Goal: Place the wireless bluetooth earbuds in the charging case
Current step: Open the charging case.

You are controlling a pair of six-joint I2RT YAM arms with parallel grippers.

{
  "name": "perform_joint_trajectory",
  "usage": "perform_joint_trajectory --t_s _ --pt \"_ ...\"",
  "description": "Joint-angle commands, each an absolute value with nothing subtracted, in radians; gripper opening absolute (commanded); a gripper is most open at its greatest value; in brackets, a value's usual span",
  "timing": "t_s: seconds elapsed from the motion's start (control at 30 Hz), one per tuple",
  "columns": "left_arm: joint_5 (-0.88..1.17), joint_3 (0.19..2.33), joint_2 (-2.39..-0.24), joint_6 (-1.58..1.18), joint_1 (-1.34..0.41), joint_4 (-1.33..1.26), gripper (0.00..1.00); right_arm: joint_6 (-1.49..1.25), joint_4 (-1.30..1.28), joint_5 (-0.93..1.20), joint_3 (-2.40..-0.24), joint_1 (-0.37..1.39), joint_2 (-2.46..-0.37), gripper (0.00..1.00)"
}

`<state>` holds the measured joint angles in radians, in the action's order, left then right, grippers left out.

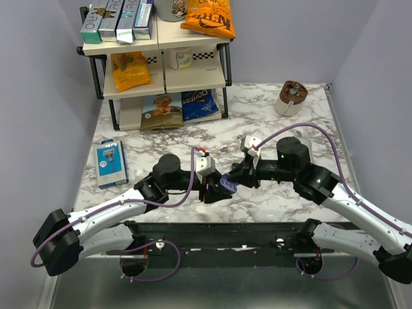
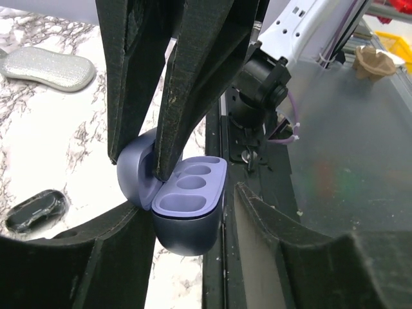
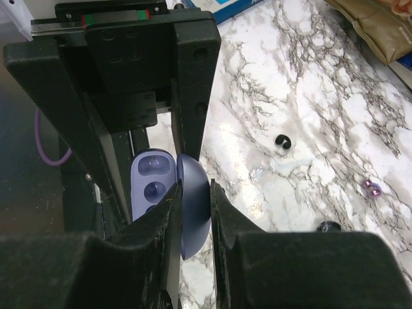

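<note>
The lilac-blue charging case (image 2: 187, 222) hangs open well above the marble near the table's front edge, its empty wells facing up. My right gripper (image 3: 194, 190) is shut on the case's raised lid (image 3: 196, 206). Its two fingers (image 2: 193, 96) come down from above in the left wrist view. My left gripper (image 2: 188, 206) straddles the case's base: the left finger touches it and a thin gap shows at the right finger. One black C-shaped earbud (image 3: 281, 141) lies on the marble. A second earbud (image 3: 328, 226) peeks out beside my right finger. From above, both grippers meet at the case (image 1: 226, 185).
A glossy black oval piece (image 2: 35, 209) lies left of the case. A grey glittery pad (image 2: 48, 67) sits farther off. A lilac speck (image 3: 370, 187) is on the marble. A snack rack (image 1: 161, 64) stands at the back left. A blue box (image 1: 111, 164) lies at the left and a brown cup (image 1: 291, 98) at the back right.
</note>
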<state>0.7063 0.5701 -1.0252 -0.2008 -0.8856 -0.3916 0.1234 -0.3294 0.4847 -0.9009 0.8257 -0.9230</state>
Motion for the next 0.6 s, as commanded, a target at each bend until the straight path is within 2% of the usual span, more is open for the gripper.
perform_joint_trajectory --t_s 0.0,0.17,0.4,0.47,0.5,0.57 --pt "0.687 0.548 -1.005 -0.229 -0.891 -0.462 0.61 0.112 -0.299 0.500 -0.899 0.833 -0.917 0.01" --pt "0.684 0.548 -1.005 -0.232 -0.894 -0.466 0.57 0.112 -0.298 0.497 -0.896 0.833 -0.913 0.01" --pt "0.695 0.542 -1.023 -0.250 -0.897 -0.497 0.40 0.110 -0.295 0.502 -0.890 0.833 -0.910 0.01" --pt "0.695 0.538 -1.025 -0.252 -0.897 -0.499 0.33 0.110 -0.298 0.500 -0.888 0.833 -0.908 0.01" --pt "0.692 0.537 -1.025 -0.252 -0.899 -0.502 0.24 0.110 -0.298 0.499 -0.888 0.833 -0.905 0.01" --pt "0.690 0.534 -1.023 -0.250 -0.899 -0.502 0.14 0.110 -0.299 0.500 -0.888 0.833 -0.904 0.01"
